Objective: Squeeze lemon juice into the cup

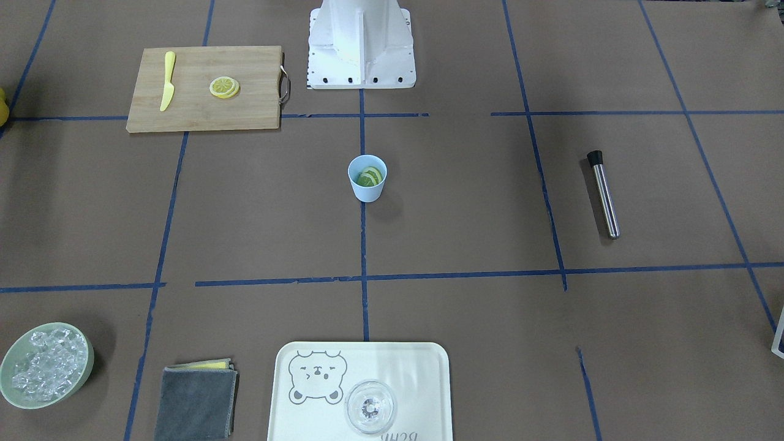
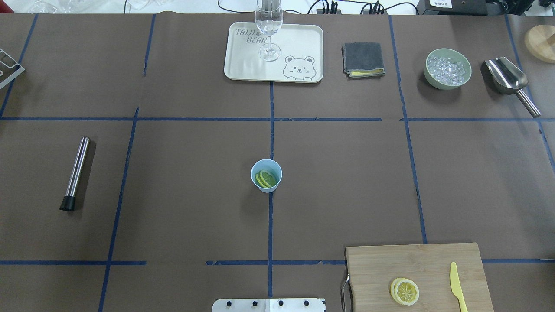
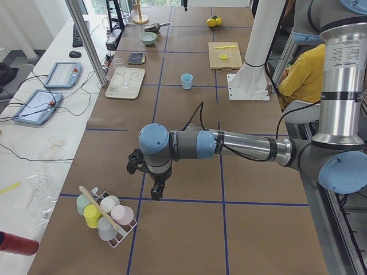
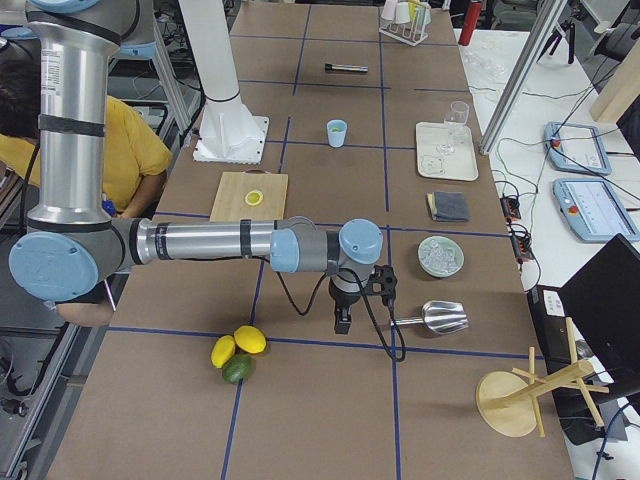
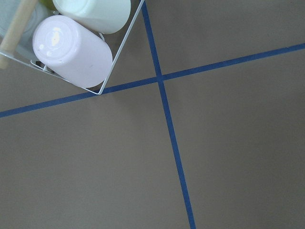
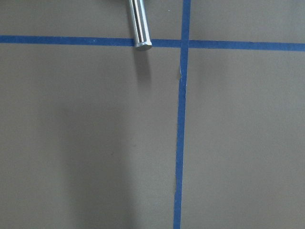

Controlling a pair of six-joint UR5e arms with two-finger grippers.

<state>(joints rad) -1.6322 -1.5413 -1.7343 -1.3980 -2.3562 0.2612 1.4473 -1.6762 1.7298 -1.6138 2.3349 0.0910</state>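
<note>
Sitting dead centre on the tabletop [image 2: 195, 208] is the cup [image 2: 266, 175], upright, with a couple of greenish-yellow slices inside. The lemon [image 2: 406, 291] is over on the board [image 2: 412, 260], which is at the robot-side edge toward the right end. It's lying flat on top of another slice, and a yellow knife [image 2: 454, 281] is near it on the same board. Neither arm is anywhere close to this stuff. The left gripper [image 3: 155, 190] hangs over the tabletop's left end, just beside a bunch of racked pastel tumblers [image 3: 121, 214]. The right gripper [image 4: 343, 318] hangs over the right end, near the scoop [image 4: 440, 317]. Both only show up in the side views, so I can't tell whether either one's jaws are apart or together.
</note>
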